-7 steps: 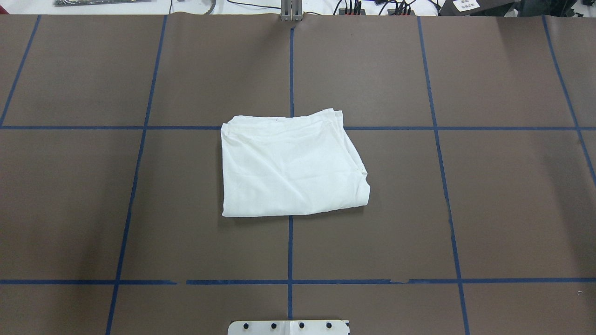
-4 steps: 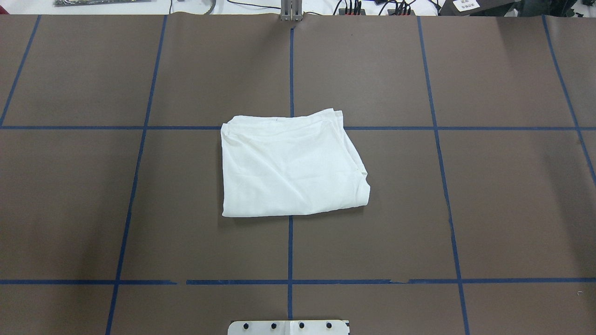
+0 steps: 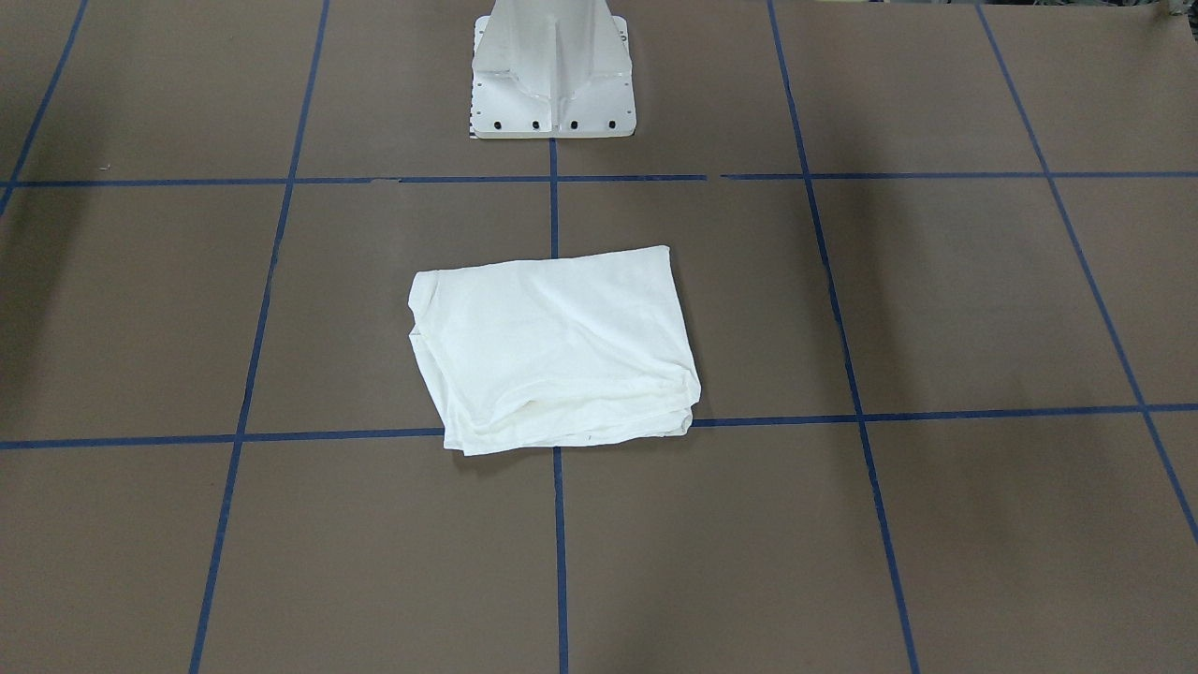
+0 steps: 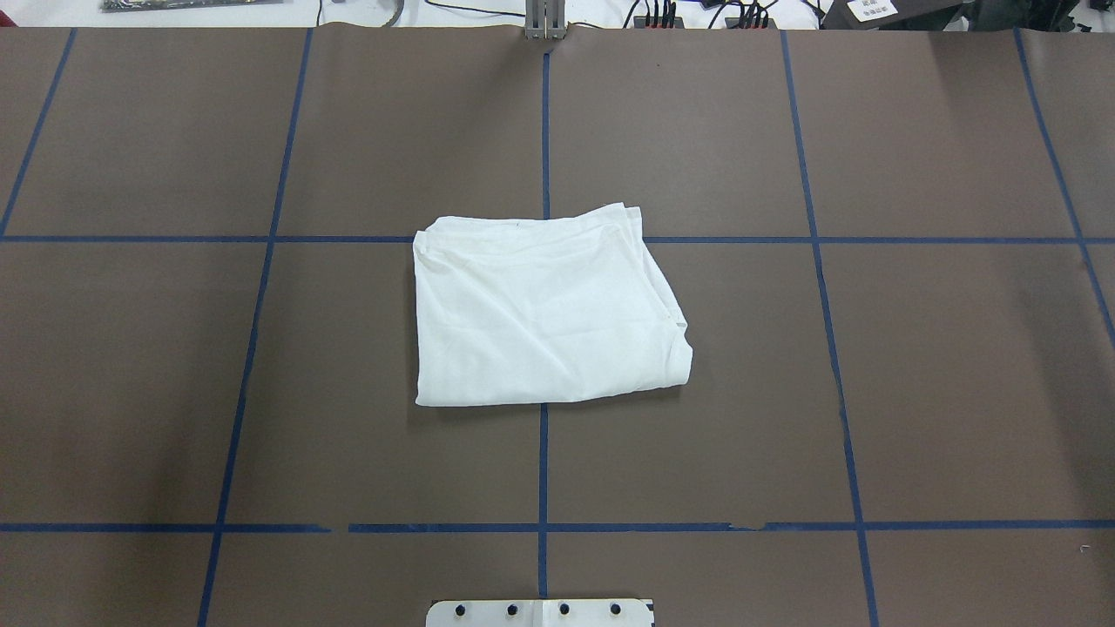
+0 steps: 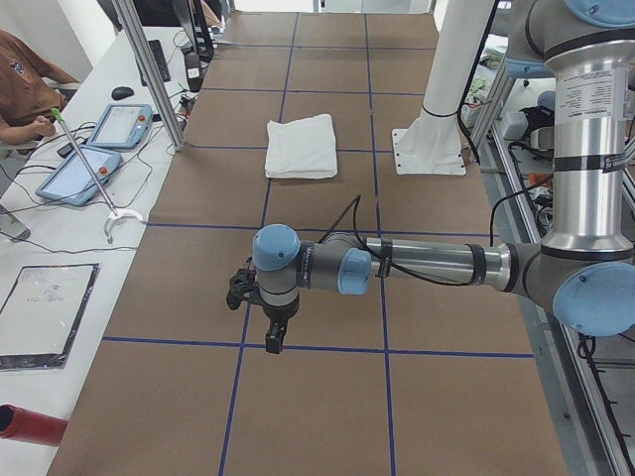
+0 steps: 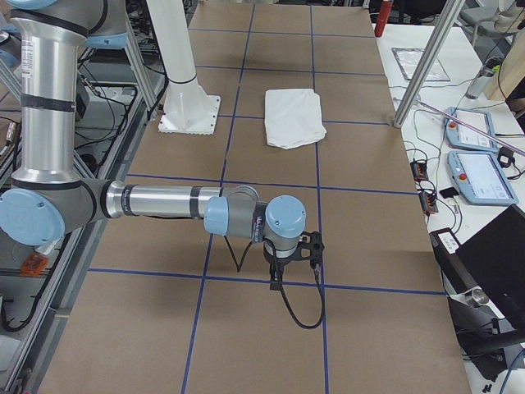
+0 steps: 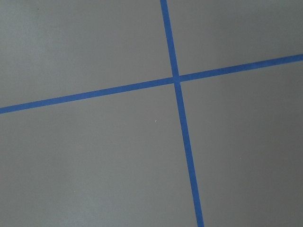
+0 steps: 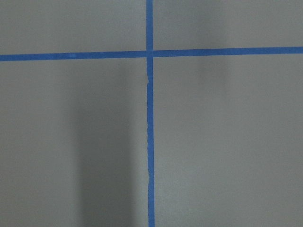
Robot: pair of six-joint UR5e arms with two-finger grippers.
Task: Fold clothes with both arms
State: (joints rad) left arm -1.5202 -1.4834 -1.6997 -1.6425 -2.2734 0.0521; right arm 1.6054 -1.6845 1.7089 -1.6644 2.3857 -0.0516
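Note:
The white T-shirt lies folded into a compact rectangle at the middle of the brown table; it also shows in the front-facing view, the left view and the right view. No text or collar shows. My left gripper hangs over the table's left end, far from the shirt. My right gripper hangs over the table's right end, equally far. Both show only in the side views, and both are open. Both wrist views show only bare table with blue tape lines.
The white pedestal base stands at the robot's side of the table, also seen in the left view. Blue tape lines grid the brown table. Tablets and an operator are beside the far edge.

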